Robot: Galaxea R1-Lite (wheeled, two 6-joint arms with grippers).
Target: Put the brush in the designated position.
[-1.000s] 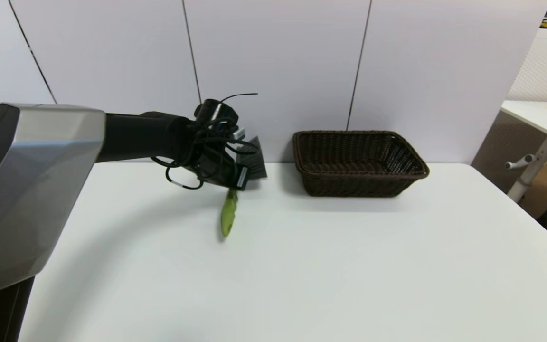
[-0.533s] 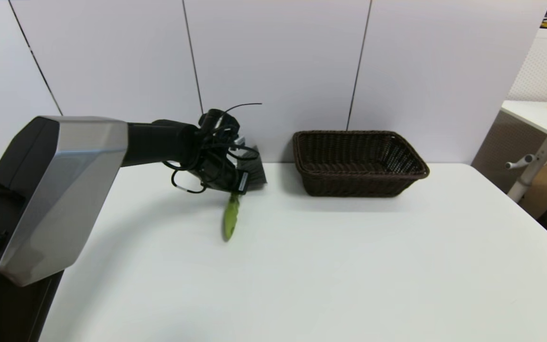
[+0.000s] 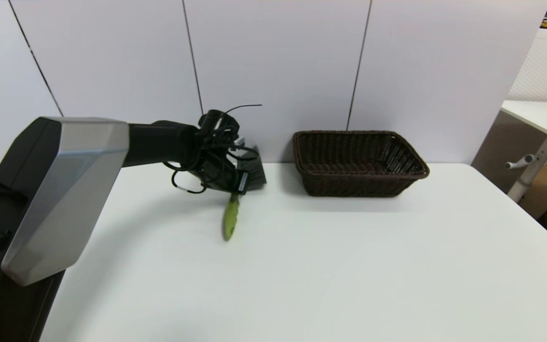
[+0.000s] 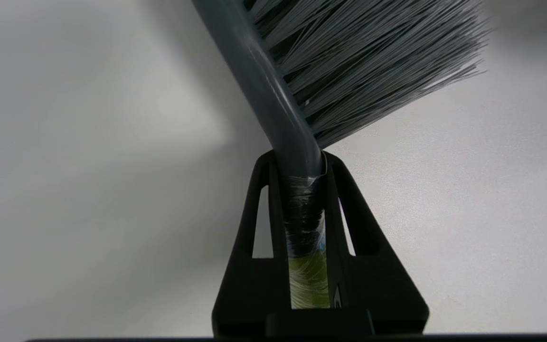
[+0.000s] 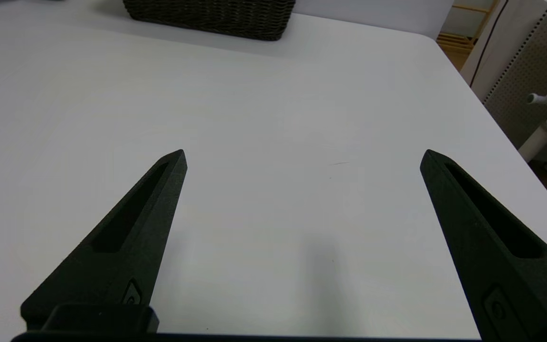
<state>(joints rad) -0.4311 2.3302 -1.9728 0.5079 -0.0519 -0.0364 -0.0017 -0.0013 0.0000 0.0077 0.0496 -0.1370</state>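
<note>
The brush has an olive-green handle hanging toward me and dark bristles pointing toward the basket. My left gripper is shut on its grey neck, at the far middle-left of the table, left of the basket. In the left wrist view the neck runs up from between the closed fingers of the left gripper, with the grey bristles fanning out above the table. The right gripper hovers open over bare table, nothing between its fingers.
A dark brown woven basket stands at the back of the white table, right of the brush, and shows far off in the right wrist view as the basket. A second white table stands past the right edge.
The left arm came down and slightly right between the first two frames, carrying the brush lower. Since half a second ago almost nothing has moved.
</note>
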